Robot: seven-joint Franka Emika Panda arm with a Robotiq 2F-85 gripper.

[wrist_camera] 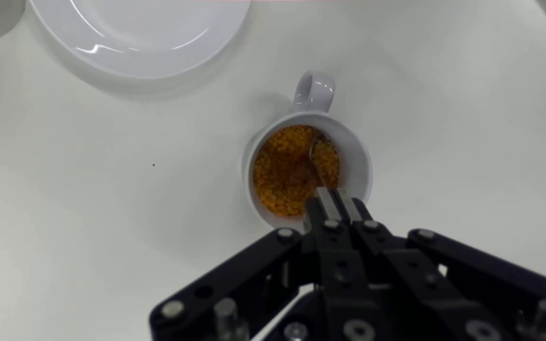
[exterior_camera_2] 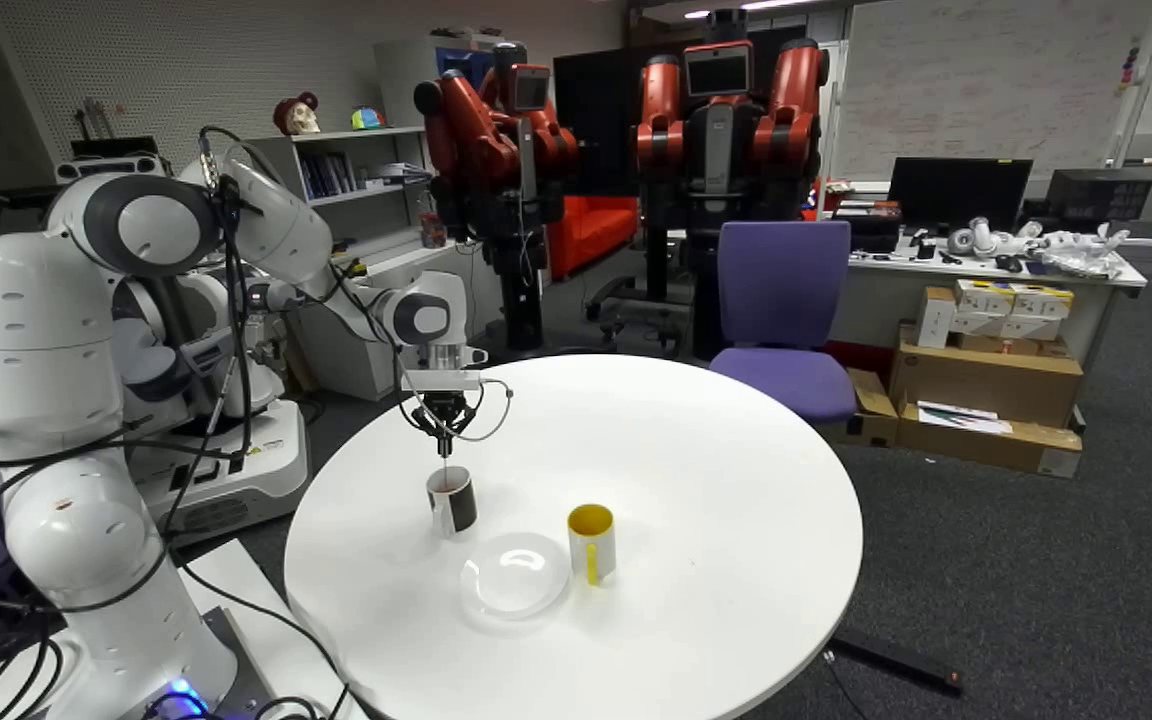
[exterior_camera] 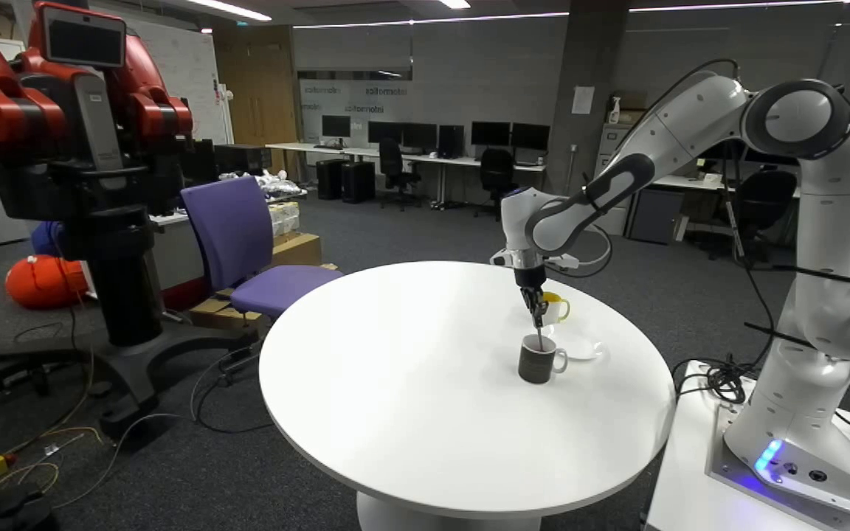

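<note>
- Your gripper (wrist_camera: 338, 201) points down into the work, its two sides nearly meeting: they look clamped on the upper end of a slim metal spoon (wrist_camera: 318, 172). How much of the spoon sits between them is hidden from you.
- Hold that pinch firm and upright; something so thin could well twist or slip if you press its tip hard.
- The spoon's lower end is sunk in orange, grainy contents (wrist_camera: 275, 184) inside the dark mug (exterior_camera: 534, 365), toward the side with the mug's pale handle.
- Make small, slow moves within the rim. Your fingertips hang just above it, so a knock might tip or drag the mug; judge height from both exterior views.
- The plate (exterior_camera_2: 516, 575) lies just beside that mug, and the yellow-lined mug (exterior_camera_2: 606, 553) stands beyond it. Give both room.
- Everything rests on the round white table (exterior_camera: 395, 383).
</note>
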